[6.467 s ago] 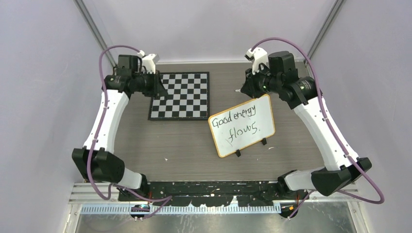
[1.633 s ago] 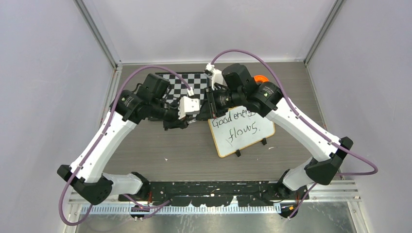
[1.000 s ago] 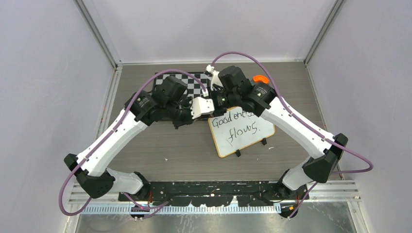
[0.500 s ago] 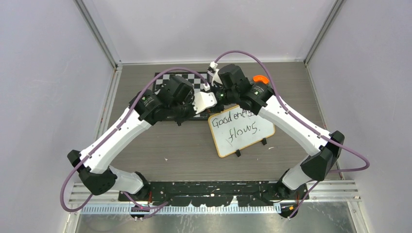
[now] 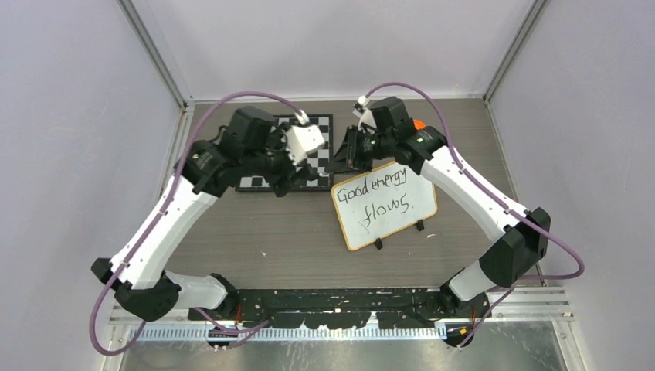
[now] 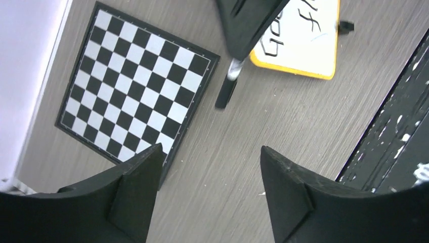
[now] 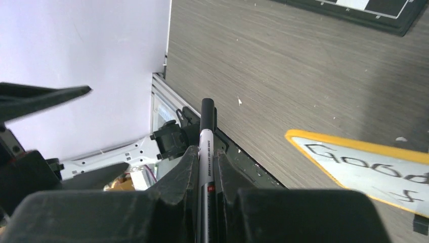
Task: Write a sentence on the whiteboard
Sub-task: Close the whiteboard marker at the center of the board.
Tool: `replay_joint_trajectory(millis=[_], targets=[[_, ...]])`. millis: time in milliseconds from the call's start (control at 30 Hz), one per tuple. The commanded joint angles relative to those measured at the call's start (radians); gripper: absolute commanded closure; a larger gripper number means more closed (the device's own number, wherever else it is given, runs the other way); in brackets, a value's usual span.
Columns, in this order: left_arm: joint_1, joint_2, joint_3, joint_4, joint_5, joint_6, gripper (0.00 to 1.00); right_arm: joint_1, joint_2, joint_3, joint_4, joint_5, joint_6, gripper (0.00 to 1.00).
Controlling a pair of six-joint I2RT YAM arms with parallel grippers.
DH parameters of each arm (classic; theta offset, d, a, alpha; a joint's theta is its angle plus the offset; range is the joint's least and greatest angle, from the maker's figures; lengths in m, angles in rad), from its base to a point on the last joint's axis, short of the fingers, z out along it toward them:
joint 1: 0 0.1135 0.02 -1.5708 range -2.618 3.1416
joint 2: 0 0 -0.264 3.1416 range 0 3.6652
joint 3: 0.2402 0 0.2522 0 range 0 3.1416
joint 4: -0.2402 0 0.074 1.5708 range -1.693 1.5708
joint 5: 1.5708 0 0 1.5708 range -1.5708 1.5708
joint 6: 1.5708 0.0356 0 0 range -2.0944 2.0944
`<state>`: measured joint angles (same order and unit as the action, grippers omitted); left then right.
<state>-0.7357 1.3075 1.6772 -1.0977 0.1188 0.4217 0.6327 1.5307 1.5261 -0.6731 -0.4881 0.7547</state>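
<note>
The whiteboard (image 5: 384, 202) with its yellow rim stands tilted on the table at centre right and reads "Good energy flows." Its corner also shows in the left wrist view (image 6: 303, 40) and the right wrist view (image 7: 369, 172). My right gripper (image 7: 205, 152) is shut on a grey marker (image 7: 206, 147) whose black cap points past the fingertips. It hovers just above the board's upper left corner (image 5: 347, 154). My left gripper (image 6: 211, 157) is open with nothing between its fingers. It hangs over the chessboard's edge (image 5: 297, 176), apart from the marker (image 6: 228, 86).
A black-and-white chessboard (image 6: 136, 86) lies at the back left of the table, partly under my left arm. A small orange object (image 5: 418, 124) peeks out behind my right arm. The black base strip (image 5: 332, 297) runs along the near edge.
My left gripper has opened and drawn back to the left, away from the right gripper. My right gripper has shifted slightly right and back, still shut on the marker.
</note>
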Motion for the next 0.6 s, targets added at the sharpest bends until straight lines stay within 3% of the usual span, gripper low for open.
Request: replay_joint_trajectory(millis=[0, 133, 267, 367, 467, 567], targets=[[0.142, -0.06, 0.029, 0.004, 0.212, -0.06, 0.26, -0.084, -0.07, -0.033, 0.153, -0.173, -0.008, 1.0], [0.367, -0.066, -0.015, 0.05, 0.554, -0.195, 0.22, -0.156, -0.027, -0.001, 0.202, -0.341, -0.027, 1.0], [0.589, -0.078, -0.133, 0.281, 0.883, -0.476, 0.22, -0.217, 0.032, 0.083, 0.252, -0.496, -0.025, 1.0], [0.711, -0.09, -0.294, 0.696, 1.068, -0.889, 0.22, -0.231, 0.047, 0.12, 0.303, -0.563, -0.034, 1.0], [0.759, -0.084, -0.475, 1.241, 1.114, -1.334, 0.25, -0.232, 0.048, 0.086, 0.456, -0.613, 0.052, 1.0], [0.759, -0.061, -0.586, 1.574, 1.096, -1.565, 0.26, -0.23, 0.04, 0.009, 0.624, -0.624, 0.157, 1.0]])
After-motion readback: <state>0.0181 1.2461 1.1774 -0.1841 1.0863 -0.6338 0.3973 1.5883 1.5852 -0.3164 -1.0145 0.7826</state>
